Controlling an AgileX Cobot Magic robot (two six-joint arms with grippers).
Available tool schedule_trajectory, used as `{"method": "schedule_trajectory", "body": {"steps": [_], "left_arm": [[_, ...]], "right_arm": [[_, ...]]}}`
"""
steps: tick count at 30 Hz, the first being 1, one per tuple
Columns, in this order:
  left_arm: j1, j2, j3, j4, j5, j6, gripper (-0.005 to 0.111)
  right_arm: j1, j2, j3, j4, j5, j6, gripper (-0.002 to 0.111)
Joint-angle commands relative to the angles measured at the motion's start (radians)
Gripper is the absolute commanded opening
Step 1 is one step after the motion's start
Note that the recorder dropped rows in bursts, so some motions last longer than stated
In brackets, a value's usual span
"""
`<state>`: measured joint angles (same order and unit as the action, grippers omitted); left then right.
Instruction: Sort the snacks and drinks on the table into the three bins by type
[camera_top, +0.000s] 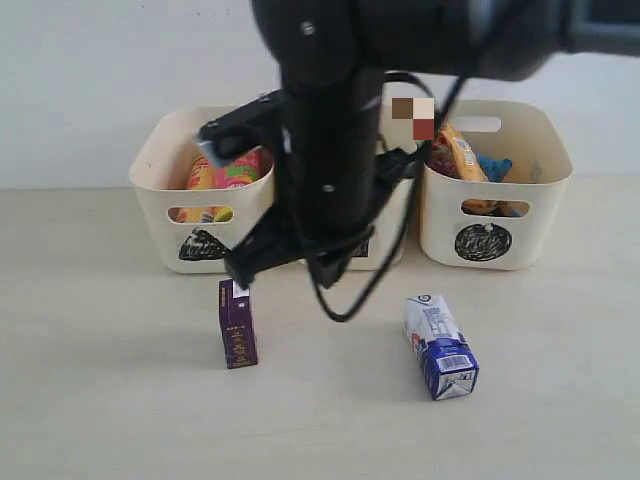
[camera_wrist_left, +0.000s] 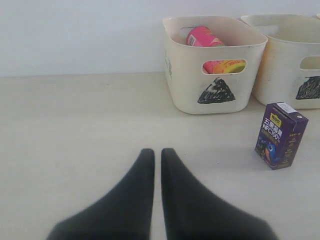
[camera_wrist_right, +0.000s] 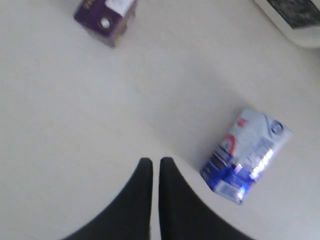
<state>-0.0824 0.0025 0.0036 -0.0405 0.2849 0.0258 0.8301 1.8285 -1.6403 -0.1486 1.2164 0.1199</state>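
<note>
A dark purple carton (camera_top: 238, 325) stands upright on the table (camera_top: 100, 380). A white and blue carton (camera_top: 440, 347) lies on its side to its right. The triangle bin (camera_top: 150, 195) holds a pink tube (camera_top: 235, 170) and an orange-yellow tube (camera_top: 200, 180). In the circle bin (camera_top: 540, 200) are an orange bag (camera_top: 462, 155) and a blue bag (camera_top: 493, 165). My left gripper (camera_wrist_left: 153, 151) is shut and empty, high over bare table, well short of the purple carton (camera_wrist_left: 280, 135). My right gripper (camera_wrist_right: 152, 160) is shut and empty above the table, between the two cartons.
A black arm (camera_top: 325, 150) hangs in front of the middle bin (camera_top: 388, 245) and hides most of it. All three bins stand in a row against the white back wall. Bare table runs along the front edge and at far left.
</note>
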Motion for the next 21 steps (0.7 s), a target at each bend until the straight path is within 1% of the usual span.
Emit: {"method": "schedule_trajectory", "body": {"steps": [1, 3, 8, 10, 11, 12, 13, 15, 16, 19, 21], "left_arm": [[0.002, -0.002, -0.004, 0.0, -0.007, -0.009, 0.004], [0.002, -0.002, -0.004, 0.0, -0.007, -0.009, 0.004], [0.002, -0.002, -0.004, 0.0, -0.007, -0.009, 0.004], [0.002, -0.002, -0.004, 0.0, -0.007, -0.009, 0.004], [0.002, -0.002, -0.004, 0.0, -0.007, -0.009, 0.004], [0.002, -0.002, -0.004, 0.0, -0.007, -0.009, 0.004], [0.002, -0.002, -0.004, 0.0, -0.007, -0.009, 0.004], [0.002, -0.002, -0.004, 0.0, -0.007, -0.009, 0.004], [0.002, -0.002, -0.004, 0.0, -0.007, -0.009, 0.004], [0.002, -0.002, -0.004, 0.0, -0.007, -0.009, 0.004], [0.002, -0.002, -0.004, 0.0, -0.007, -0.009, 0.004]], "right_arm": [[-0.092, -0.212, 0.224, -0.044, 0.005, -0.007, 0.0], [-0.168, -0.31, 0.334, -0.044, -0.01, 0.006, 0.0], [-0.378, -0.512, 0.555, -0.053, -0.182, 0.021, 0.0], [-0.453, -0.577, 0.625, -0.08, -0.233, 0.021, 0.0], [-0.506, -0.629, 0.681, -0.119, -0.266, 0.021, 0.0], [-0.532, -0.657, 0.708, -0.14, -0.283, 0.025, 0.0], [-0.575, -0.71, 0.758, -0.18, -0.323, 0.06, 0.0], [-0.63, -0.804, 0.836, -0.228, -0.402, 0.103, 0.0], [-0.642, -0.844, 0.863, -0.237, -0.433, 0.122, 0.0], [-0.651, -1.068, 0.971, -0.262, -0.542, 0.224, 0.0], [-0.651, -1.217, 1.031, -0.265, -0.601, 0.226, 0.0]]}}
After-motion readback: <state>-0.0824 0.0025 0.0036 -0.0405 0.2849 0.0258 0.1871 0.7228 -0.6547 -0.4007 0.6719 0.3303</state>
